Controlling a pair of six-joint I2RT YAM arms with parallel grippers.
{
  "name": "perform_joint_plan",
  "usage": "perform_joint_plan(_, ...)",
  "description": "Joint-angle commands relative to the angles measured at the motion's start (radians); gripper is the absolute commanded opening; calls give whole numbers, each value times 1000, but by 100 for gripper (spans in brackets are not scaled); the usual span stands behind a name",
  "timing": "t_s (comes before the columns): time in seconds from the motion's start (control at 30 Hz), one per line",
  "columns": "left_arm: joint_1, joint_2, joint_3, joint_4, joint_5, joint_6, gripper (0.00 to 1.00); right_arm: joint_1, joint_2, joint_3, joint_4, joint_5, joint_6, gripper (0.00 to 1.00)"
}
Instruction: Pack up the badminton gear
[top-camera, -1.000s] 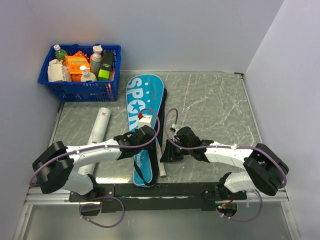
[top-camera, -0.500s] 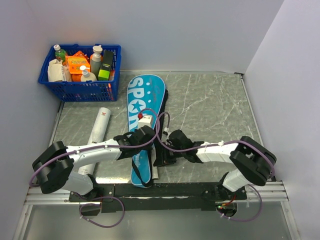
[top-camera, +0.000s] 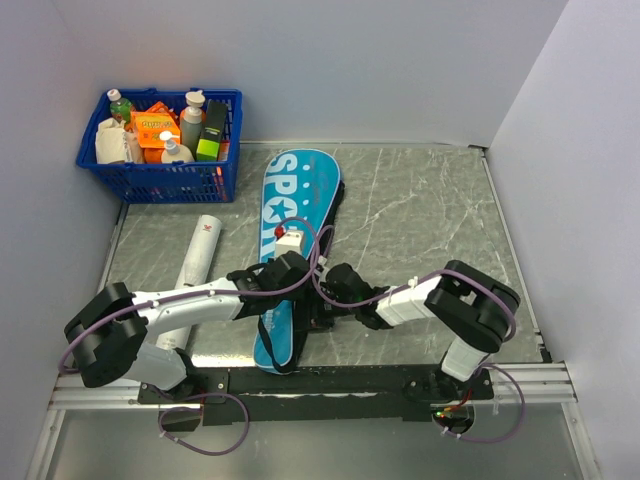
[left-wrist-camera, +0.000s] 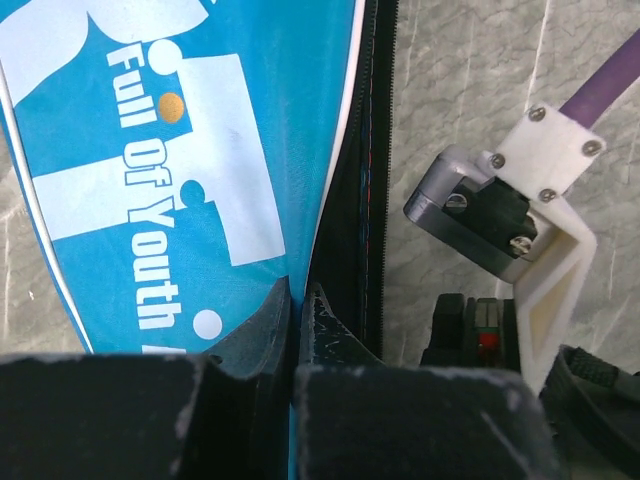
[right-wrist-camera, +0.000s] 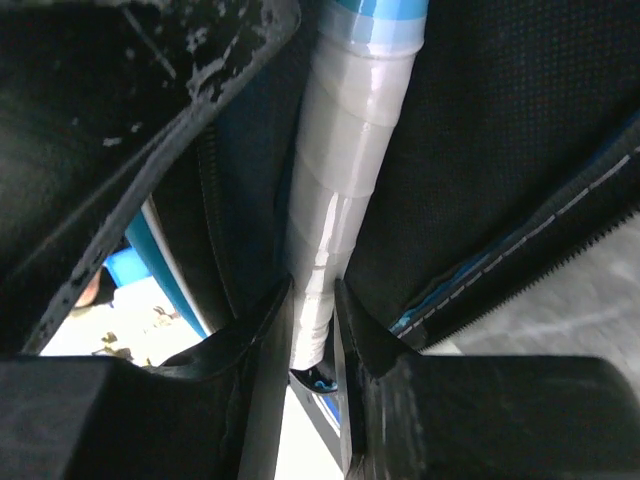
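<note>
Right wrist view alone shows the right gripper (right-wrist-camera: 312, 300) closed on the white racket handle (right-wrist-camera: 350, 150); left wrist view shows the left gripper (left-wrist-camera: 297, 300) pinching the cover (left-wrist-camera: 170, 130) edge.

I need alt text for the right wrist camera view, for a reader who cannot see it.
The right gripper clamps the white-taped racket handle between its two black fingers, seen very close. The handle lies between black fabric sides of the teal cover.

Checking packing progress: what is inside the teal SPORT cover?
The racket's white handle runs into the cover, between the fingertips of the right pincer. Its head is hidden by the fabric.
</note>
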Motion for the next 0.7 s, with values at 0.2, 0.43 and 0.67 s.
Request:
perform_joint_plan(0.2,-10,-47,21,52,-33,-5,1,45,23,10,218,180,99,37)
perform_joint_plan(0.43,-8,-99,0,15,-96,1,7,27,-212,-85,-69,311,42,51)
perform_joint_plan(0.67,-8,-153,-80,33,-100,21,9,-21,-528,-16,-700,671,-79,69)
